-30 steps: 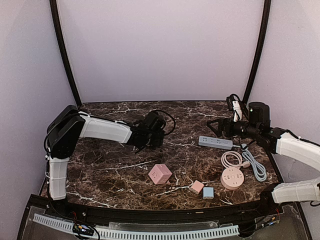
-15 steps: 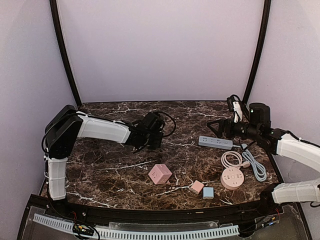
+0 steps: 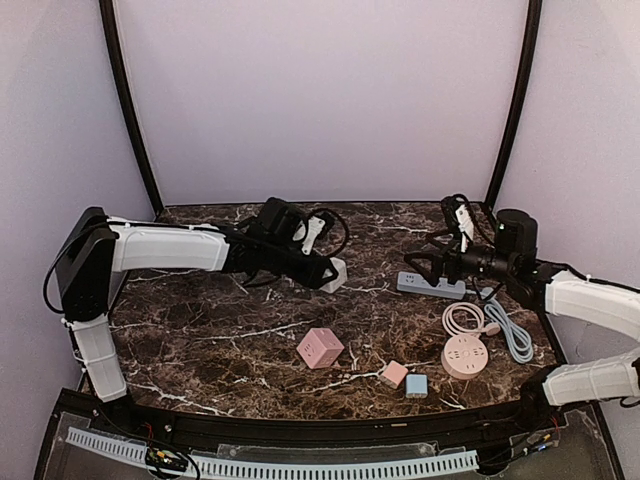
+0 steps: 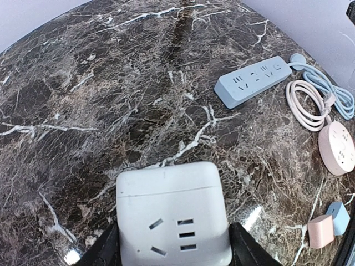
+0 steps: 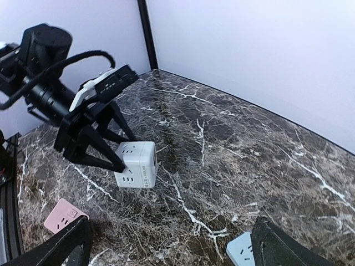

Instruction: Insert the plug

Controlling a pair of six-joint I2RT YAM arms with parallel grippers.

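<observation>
Looking from the top camera, we find the left gripper [image 3: 328,272] closed on a white socket cube [image 3: 336,276] over the table's [image 3: 200,330] middle rear. The right gripper [image 3: 413,260] sits near the left end of a blue power strip [image 3: 432,286]. From the left wrist, both fingers [image 4: 105,250] press the cube's sides, a socket face toward the lens. From the right wrist, we note its fingers [image 5: 61,249] spread wide, gripping nothing; whether the cube touches the marble we cannot tell.
</observation>
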